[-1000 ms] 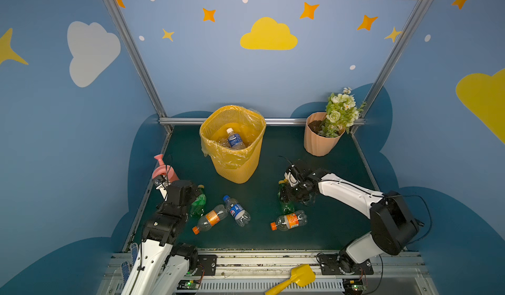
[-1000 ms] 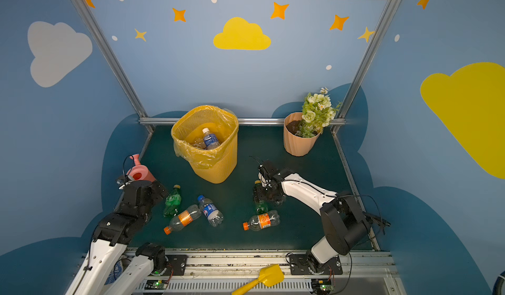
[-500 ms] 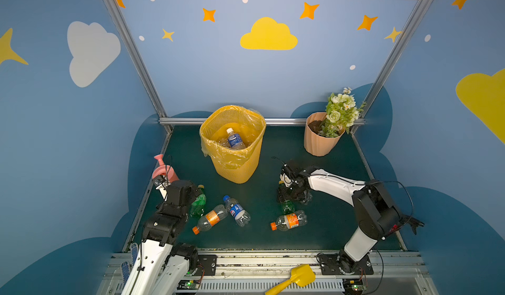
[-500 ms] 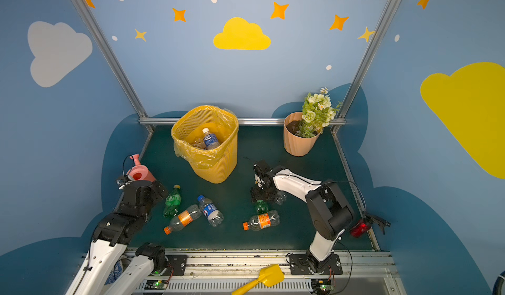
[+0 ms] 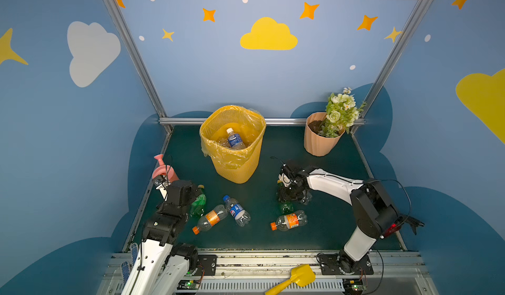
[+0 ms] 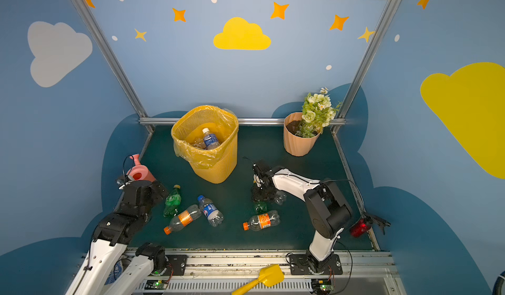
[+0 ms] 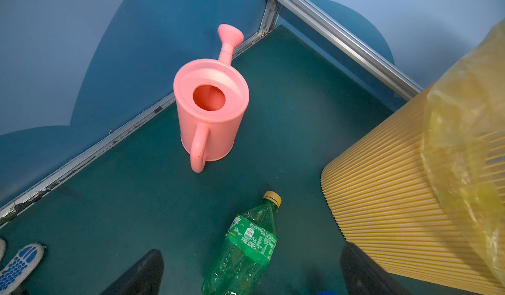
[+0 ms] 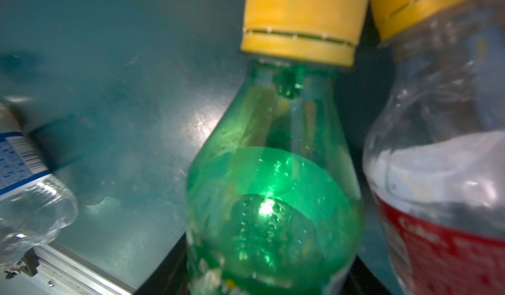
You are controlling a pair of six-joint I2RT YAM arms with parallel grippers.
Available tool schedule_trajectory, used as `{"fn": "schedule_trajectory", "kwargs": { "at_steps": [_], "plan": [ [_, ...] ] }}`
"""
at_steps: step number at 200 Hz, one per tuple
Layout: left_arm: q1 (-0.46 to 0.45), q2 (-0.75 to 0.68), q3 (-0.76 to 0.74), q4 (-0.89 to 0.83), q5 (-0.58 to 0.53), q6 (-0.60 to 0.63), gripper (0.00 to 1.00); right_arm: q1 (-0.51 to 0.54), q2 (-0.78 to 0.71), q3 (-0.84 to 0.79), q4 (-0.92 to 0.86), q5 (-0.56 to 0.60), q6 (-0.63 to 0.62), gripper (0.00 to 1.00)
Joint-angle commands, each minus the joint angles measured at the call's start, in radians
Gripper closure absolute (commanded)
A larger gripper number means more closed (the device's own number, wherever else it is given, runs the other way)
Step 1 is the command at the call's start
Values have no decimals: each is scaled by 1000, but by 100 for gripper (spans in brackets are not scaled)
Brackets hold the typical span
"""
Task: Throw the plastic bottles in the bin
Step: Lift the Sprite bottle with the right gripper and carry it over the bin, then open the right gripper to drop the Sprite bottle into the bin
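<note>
Right wrist view: my right end effector (image 8: 273, 275) pinches a green bottle (image 8: 273, 187) with a yellow cap, dark fingers (image 8: 169, 269) against both its sides. A red-labelled bottle (image 8: 437, 211) lies just beside it. In a top view this grip sits low on the table (image 5: 262, 241), right of centre in the lower half of the frame. The bin (image 5: 235, 168) stands at centre frame toward the back rail, with a blue-labelled bottle (image 5: 234, 140) inside. My left end effector (image 7: 252, 277), at lower left, is spread wide. A second green bottle (image 7: 250, 247) lies on the table below it, near the pink watering can (image 7: 210, 116).
</note>
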Motion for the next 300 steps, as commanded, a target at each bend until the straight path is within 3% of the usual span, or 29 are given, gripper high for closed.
{"fn": "schedule_trajectory", "kwargs": {
  "at_steps": [1, 49, 78, 106, 140, 182, 208, 234, 266, 300],
  "plan": [
    [6, 1, 0, -9, -1, -6, 0, 0, -93, 26, 48, -13, -3, 44],
    [7, 2, -20, -5, -3, -6, 0, -61, -322, 16, 201, -1, -16, 44],
    [10, 2, -32, 2, 3, -10, 0, -99, -491, -3, 364, 119, -22, 41],
    [10, 0, -36, 7, 1, -6, 0, -140, -557, 72, 443, 133, -55, 40],
    [10, 0, -42, 16, 11, -6, 0, -154, -490, 252, 506, 44, -34, 38],
    [10, 0, -34, 14, 23, 7, 0, -99, -186, 573, 567, -203, 79, 36],
    [11, -9, -22, 1, 15, 16, 0, -17, 67, 898, 350, -304, 7, 24],
    [10, -26, -16, 1, 29, 31, 0, -13, 186, 1152, 139, -230, -79, 9],
    [10, -37, -16, 7, 62, 53, 0, -54, 82, 1129, 147, -139, -134, 6],
    [9, -45, -12, 9, 84, 61, 0, -103, -127, 866, 209, -64, -185, 4]
  ]
}}
